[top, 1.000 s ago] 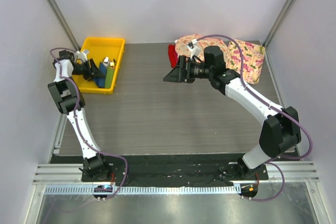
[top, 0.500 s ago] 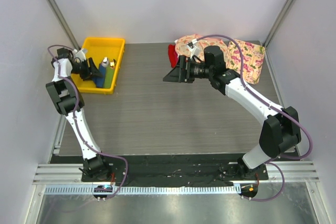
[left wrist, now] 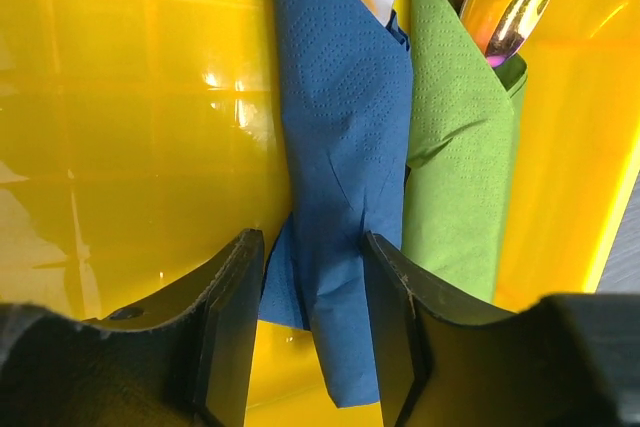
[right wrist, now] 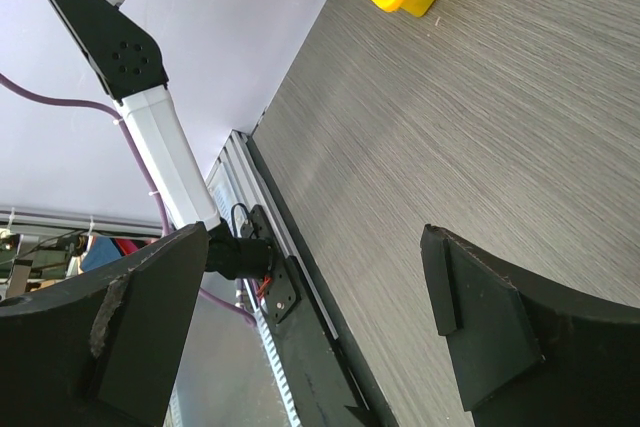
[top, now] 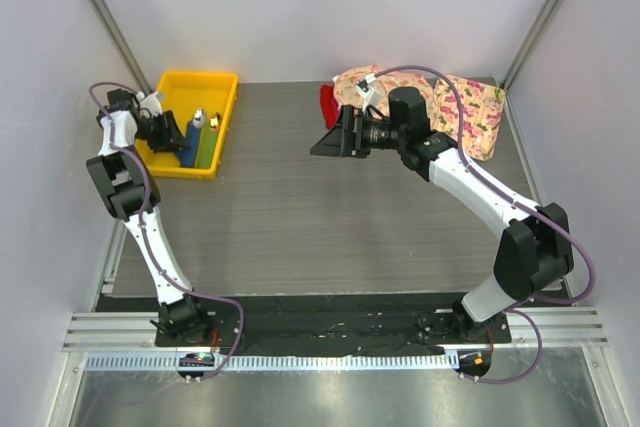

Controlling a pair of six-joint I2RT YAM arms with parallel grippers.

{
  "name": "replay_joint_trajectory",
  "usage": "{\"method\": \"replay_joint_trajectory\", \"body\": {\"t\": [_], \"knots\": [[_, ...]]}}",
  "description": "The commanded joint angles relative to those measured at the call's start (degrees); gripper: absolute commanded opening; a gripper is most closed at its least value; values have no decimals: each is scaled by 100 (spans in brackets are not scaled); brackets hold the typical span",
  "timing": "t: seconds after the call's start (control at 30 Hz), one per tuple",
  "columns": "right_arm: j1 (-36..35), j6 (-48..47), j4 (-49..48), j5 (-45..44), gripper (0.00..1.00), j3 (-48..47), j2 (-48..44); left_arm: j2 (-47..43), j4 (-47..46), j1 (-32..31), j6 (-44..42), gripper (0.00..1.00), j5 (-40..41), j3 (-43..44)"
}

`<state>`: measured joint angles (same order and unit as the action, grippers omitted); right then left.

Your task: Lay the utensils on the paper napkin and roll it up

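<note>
Two fingers of the left tool (left wrist: 312,242) are flanking the blue napkin (left wrist: 340,147), lying lengthwise ahead in the yellow bin (left wrist: 130,147); grip unclear. The right tool (right wrist: 315,232) is gaping empty, well apart.

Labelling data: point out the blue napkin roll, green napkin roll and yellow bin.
blue napkin roll (left wrist: 340,127), left wrist view, its middle
green napkin roll (left wrist: 455,157), left wrist view, its middle
yellow bin (left wrist: 130,147), left wrist view, bare inner surface
</note>
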<state>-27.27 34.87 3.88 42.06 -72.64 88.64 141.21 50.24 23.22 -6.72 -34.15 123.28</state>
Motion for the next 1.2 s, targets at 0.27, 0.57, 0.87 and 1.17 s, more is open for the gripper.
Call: {"method": "replay_joint_trajectory", "body": {"t": [0.27, 0.57, 0.87, 1.17], "knots": [[-7, 46, -300, 83, 97, -39, -154, -190, 91, -187, -365, 30, -144, -331], [-7, 28, -300, 91, 97, -40, -145, -216, 91, -195, -172, 30, -320, -507], [-7, -112, -248, 83, 97, -57, -207, -927, -918, -116, 549, 67, 171, -1043], [169, -349, -28, -93, 100, -136, -409, -2219, -1587, -125, 637, 100, 831, -1464]]}}
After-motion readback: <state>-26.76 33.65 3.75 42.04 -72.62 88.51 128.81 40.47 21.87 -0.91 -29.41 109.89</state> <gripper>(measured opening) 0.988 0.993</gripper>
